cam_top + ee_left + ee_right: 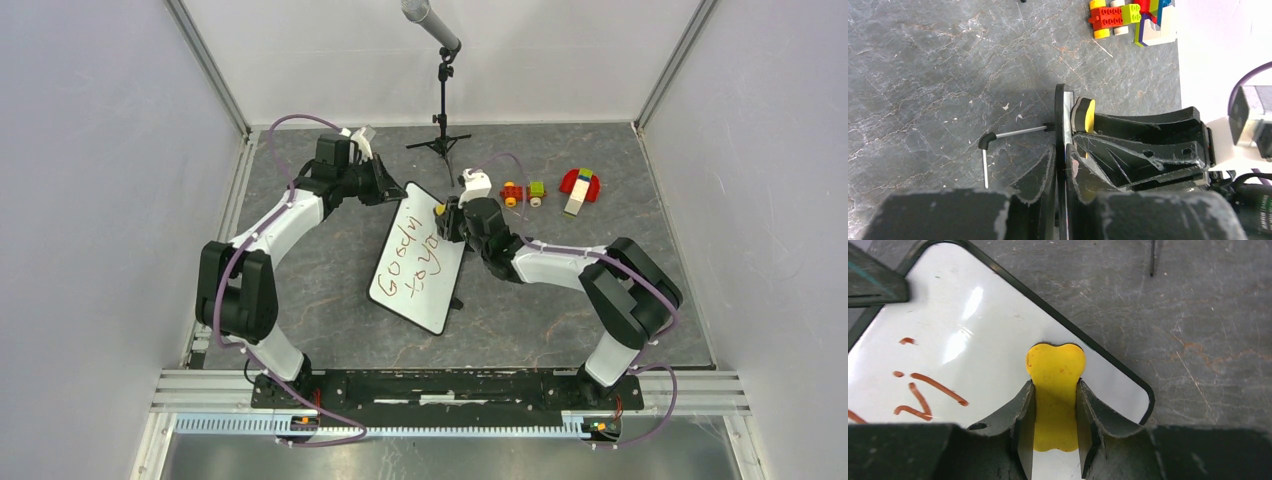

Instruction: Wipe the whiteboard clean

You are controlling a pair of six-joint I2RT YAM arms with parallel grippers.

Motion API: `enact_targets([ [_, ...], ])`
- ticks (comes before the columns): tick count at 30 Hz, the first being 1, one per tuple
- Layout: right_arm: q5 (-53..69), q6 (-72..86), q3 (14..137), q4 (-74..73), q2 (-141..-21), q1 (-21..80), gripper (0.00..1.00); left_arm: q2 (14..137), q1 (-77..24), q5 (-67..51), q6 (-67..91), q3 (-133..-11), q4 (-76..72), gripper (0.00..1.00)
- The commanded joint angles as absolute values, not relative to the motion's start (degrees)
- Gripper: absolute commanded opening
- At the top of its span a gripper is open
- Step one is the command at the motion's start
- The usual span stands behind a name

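A: Note the whiteboard (420,262) on the counter (320,270), just in front of the microphone stand (441,110). Red writing (923,390) wiped yet?

B: Not yet. See the left hand (392,190), clamped on the board's edge at the corner toward the stand. See the right hand (1055,390), closed on a yellow eraser (1055,360) and pressing it to bare white near the stand end.

A: Best way to wipe?

B: Probably this: lay the eraser flat, press evenly, and sweep away from the stand across the lettering in overlapping passes. Brace the clamped edge against sliding.
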State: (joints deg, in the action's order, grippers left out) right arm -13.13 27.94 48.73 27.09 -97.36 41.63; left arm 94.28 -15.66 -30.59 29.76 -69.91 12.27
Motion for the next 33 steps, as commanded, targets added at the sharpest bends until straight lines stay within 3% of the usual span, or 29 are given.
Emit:
enact_targets([
  [1,-5.3,17.6,53.7,23.5,-98.4,42.6,0.23,94.6,-15.8,-33.5,32.2,-70.5,8.7,0.13],
  [7,5.7,11.0,59.5,18.8,-99.5,42.8,0.22,94.7,-15.9,-33.8,31.9,-70.3,8.4,0.05],
  [18,19.0,5.7,68.5,11.0,-105.0,44.5,0.21,93.7,-16.3,-33.5,31.5,-69.8,7.7,0.02],
  [26,30.1,6.9,57.0,18.5,-102.6,45.7,0.2,93.1,-16.5,-33.6,31.5,-69.7,7.8,0.02],
  [33,21.9,19.6,47.0,28.8,-102.4,39.4,0.2,92.4,-16.9,-33.3,31.4,-69.6,7.7,0.02],
])
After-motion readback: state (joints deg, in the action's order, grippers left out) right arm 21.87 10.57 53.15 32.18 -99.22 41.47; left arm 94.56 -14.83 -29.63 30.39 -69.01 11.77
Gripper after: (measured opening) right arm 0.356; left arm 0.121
